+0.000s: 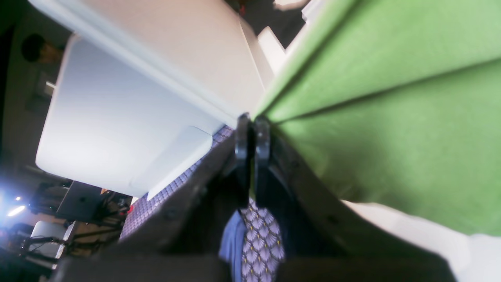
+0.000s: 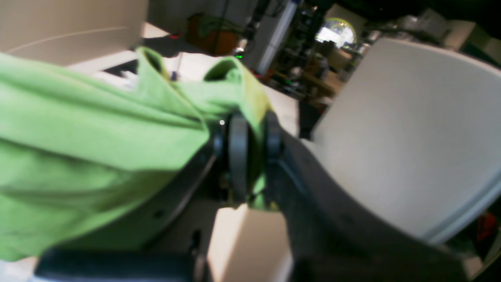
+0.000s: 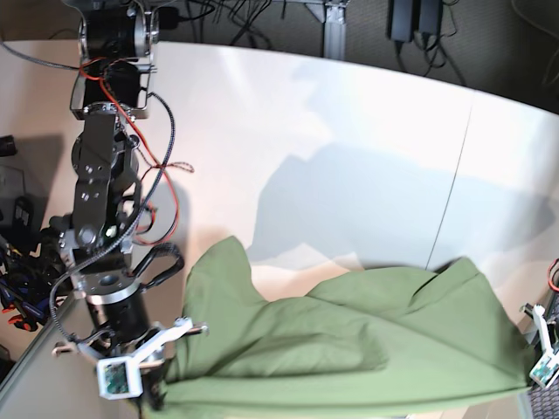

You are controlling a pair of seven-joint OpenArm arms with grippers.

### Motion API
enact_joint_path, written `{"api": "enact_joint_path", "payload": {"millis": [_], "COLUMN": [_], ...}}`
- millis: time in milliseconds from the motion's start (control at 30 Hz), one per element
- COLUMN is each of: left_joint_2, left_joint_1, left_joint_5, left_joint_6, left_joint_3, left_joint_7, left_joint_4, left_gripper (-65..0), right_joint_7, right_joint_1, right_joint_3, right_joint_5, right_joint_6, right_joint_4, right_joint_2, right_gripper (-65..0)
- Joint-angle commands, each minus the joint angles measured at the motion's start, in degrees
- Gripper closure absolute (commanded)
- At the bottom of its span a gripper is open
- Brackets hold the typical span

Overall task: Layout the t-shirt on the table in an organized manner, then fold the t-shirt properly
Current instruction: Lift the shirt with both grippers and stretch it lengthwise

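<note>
Olive-green t-shirt (image 3: pixel 349 349), no print

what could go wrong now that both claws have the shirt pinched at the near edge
1. The left claw bites only the thin edge of the t-shirt; a tug could pull it free.
2. The right claw holds a bunched wad, so hidden folds may carry into the layout.
3. The shirt hangs near the front rim of the table, so on release part of it might slide off.
</note>
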Motion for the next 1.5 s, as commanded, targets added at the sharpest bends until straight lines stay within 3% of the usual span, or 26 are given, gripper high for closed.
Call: {"api": "enact_joint_path", "payload": {"millis": [0, 167, 467, 600, 767, 833, 933, 1033, 1233, 1467], "left_joint_2": [-1.20, -1.38, -1.33, -1.31, -0.59, 0.13, 1.42, 2.64, 3.10, 3.10], "left_joint_1": [-2.40, -2.97, -2.95, -2.75, -0.39, 1.22, 3.28, 4.94, 8.70, 12.87], "left_joint_5": [-0.50, -1.22, -3.74, -6.14, -6.95, -6.91, -6.91, -6.84, -6.16, -4.94], "left_joint_6": [0.61, -1.29, -1.31, -3.06, -4.92, -4.92, -4.94, -4.92, -4.92, -4.92], "left_joint_3": [-0.74, -0.74, -0.68, -0.68, -0.68, -0.68, -0.68, -0.68, -0.68, -0.68], "left_joint_7": [-0.63, -0.66, -0.66, -0.20, 0.59, 0.61, 0.57, 0.59, 0.63, 0.66], "left_joint_4": [0.68, 0.70, 0.68, 0.68, 0.68, 0.68, 0.68, 0.68, 0.68, 0.68], "left_gripper": [0.0, 0.0, 0.0, 0.0, 0.0, 0.0, 0.0, 0.0, 0.0, 0.0], "right_joint_7": [1.60, 1.62, 1.62, 1.57, -0.79, -0.76, -0.76, -0.76, -0.66, 9.68], "right_joint_1": [3.48, 8.41, 10.25, 9.16, 6.51, 4.94, 2.97, 0.98, -0.79, -0.26], "right_joint_3": [0.46, 0.42, 0.42, 0.42, 1.01, 1.62, 2.60, 4.20, 10.16, 9.27], "right_joint_5": [0.07, 3.91, 5.51, 5.49, 5.09, 5.14, 6.47, 9.31, 14.73, 9.25], "right_joint_6": [-0.81, 3.52, 3.52, 3.52, 3.50, 3.48, 3.48, 3.48, 3.48, 3.52], "right_joint_4": [-0.79, -9.09, -13.07, -13.05, -13.03, -13.03, -12.98, -12.26, -12.87, -28.13], "right_joint_2": [0.72, 1.51, 1.64, 1.64, 1.62, 1.60, 1.62, 1.36, -3.41, -10.14], "right_gripper": [0.0, 0.0, 0.0, -9.0, -9.9, -18.2, -35.9, -39.5, -39.5, -39.5]}}
